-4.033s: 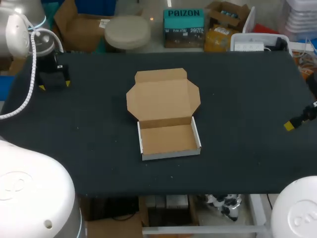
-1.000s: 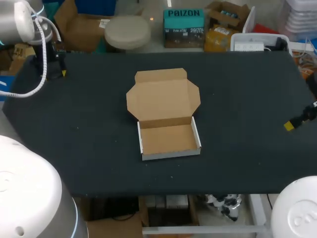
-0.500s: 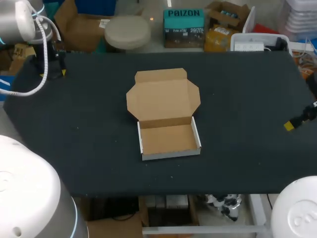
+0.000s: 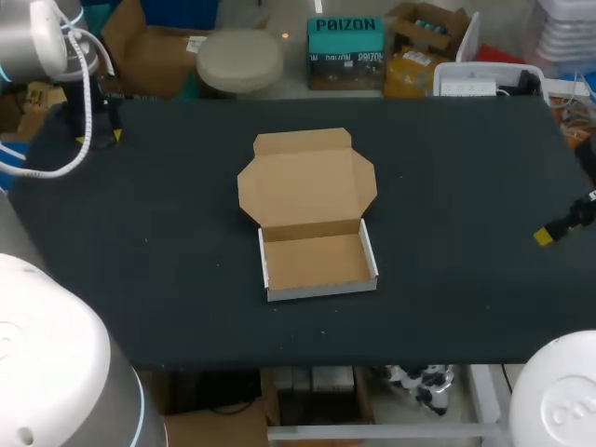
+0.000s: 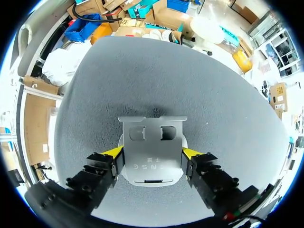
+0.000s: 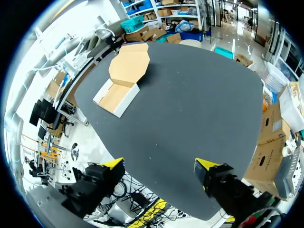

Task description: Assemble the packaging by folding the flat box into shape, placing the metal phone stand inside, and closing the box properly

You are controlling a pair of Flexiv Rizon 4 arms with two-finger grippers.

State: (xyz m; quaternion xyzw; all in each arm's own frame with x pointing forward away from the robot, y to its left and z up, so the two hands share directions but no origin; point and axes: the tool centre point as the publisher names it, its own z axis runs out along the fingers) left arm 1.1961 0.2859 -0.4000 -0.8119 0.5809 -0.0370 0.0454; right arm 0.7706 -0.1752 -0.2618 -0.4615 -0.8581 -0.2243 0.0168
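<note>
Your metal phone stand point(image 5: 151, 142) sat at the far left corner of the table point(image 4: 447, 168), well apart from the box point(image 4: 317, 263), which lay in the middle with its tray folded up and its lid point(image 4: 307, 182) laid open flat behind it. The main risk, as I judged it, was the carry: the stand is smooth metal held only by its two side edges, so a quick swing towards the box could let it slip or twist between the fingers. A tilted stand could then catch the tray's low wall and push the light box along the cloth, or land askew and stop the lid from closing. Your left gripper point(image 5: 152, 152) was closed onto the stand, one yellow tip pressed to each side, spread about as wide as the stand itself; whether it was lifted off the cloth I couldn't tell. Your right gripper point(image 6: 159, 167) hung over the table's right edge, fingers wide apart, with nothing between them.
</note>
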